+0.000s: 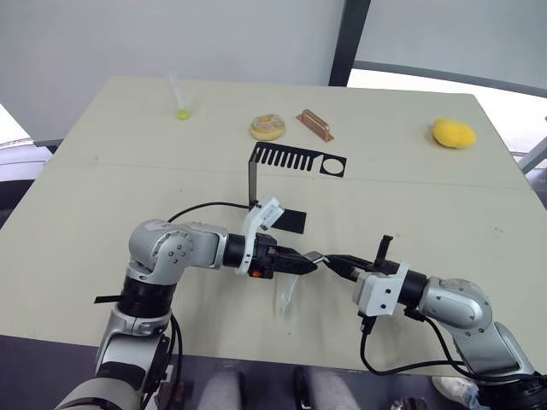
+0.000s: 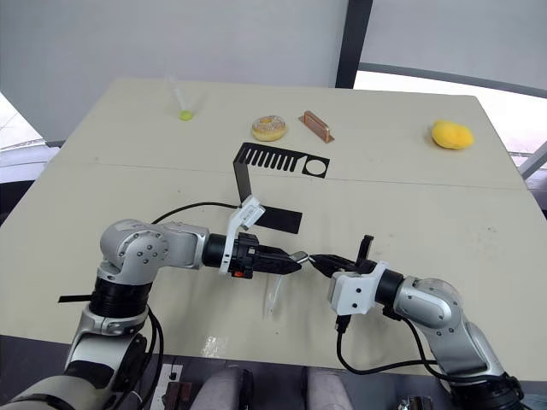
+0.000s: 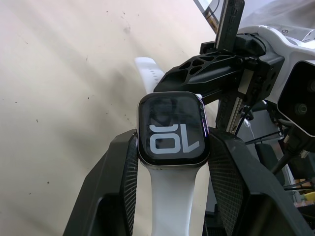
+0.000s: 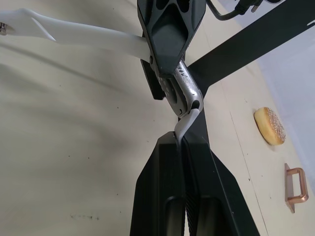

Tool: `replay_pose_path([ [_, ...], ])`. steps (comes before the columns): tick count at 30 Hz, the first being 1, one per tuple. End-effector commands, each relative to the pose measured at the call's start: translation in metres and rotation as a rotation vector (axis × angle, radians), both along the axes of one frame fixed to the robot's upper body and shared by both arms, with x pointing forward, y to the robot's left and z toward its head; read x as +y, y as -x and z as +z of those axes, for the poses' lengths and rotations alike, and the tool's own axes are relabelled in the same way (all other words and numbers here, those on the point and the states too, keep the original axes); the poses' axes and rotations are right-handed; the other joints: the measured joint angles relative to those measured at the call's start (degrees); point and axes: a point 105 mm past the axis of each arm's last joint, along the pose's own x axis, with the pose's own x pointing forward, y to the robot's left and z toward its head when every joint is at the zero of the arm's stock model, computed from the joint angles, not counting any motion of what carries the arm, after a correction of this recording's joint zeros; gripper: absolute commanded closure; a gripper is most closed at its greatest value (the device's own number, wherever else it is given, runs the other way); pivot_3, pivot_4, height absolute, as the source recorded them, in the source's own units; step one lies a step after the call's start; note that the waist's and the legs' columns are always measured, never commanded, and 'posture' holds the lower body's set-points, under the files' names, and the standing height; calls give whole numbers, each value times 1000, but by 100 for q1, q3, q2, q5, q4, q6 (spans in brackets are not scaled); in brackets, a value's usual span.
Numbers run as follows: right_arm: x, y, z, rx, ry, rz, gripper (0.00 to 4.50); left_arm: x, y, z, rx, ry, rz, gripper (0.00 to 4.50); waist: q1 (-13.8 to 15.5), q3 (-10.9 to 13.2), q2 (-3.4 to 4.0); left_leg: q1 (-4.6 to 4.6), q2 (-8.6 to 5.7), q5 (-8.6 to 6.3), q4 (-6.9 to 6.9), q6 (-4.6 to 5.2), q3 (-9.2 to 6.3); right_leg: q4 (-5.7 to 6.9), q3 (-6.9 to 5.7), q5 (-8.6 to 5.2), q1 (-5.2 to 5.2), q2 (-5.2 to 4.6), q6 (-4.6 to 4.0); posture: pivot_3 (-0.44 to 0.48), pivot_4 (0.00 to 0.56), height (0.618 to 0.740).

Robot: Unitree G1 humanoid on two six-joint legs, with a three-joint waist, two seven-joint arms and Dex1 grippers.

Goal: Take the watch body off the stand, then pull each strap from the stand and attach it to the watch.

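Left gripper [image 1: 309, 266] closed on the small black rounded-square watch body [image 3: 172, 129], one ribbed black pad against each side of the case, dark screen with light digits facing the wrist camera. Right gripper [image 1: 332, 260] pinched fully together on the tip of a thin white flexible strap [image 4: 186, 123], pads meeting with only the band between them; far end of that band bent up against the edge of the metal case. Fingertips of both grippers almost touching, nose to nose above the pale beige tabletop [image 1: 102, 188].

A second white strap [image 3: 170, 196] already hanging from the case, running down between the left fingers [image 3: 230, 182] and drooping below the left gripper toward the table [image 1: 286, 299].

Beyond the grippers, just behind the left wrist: black bent sheet-metal stand [image 1: 295, 159], flat base on the table, upright rising to a top plate with comb slots and a round hole, nothing on it. Farther back, well apart: copper-coloured bar [image 1: 314, 125], sprinkled doughnut [image 1: 267, 127], small yellow-green ball beside a clear tube [image 1: 182, 114], yellow lumpy object [image 1: 453, 133] off past the right arm.

Screen digits legible from the left wrist; pinched strap tip and case edge clear from the right wrist; head views too small for either detail.
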Motion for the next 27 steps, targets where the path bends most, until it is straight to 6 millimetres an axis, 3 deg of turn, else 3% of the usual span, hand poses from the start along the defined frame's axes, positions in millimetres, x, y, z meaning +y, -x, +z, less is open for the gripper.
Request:
replay_pose_path([
  [1, 18, 6, 15, -66, -45, 79, 4500, -25, 23, 12, -14, 63, -157, 2919, 0, 0, 0, 0, 0, 0, 0, 0, 0, 0, 0, 0, 0, 0, 0, 0, 150, 740],
  [27, 20, 7, 16, -75, -35, 93, 4500, -25, 18, 10, -18, 56, -130, 2919, 0, 0, 0, 0, 0, 0, 0, 0, 0, 0, 0, 0, 0, 0, 0, 0, 150, 740],
])
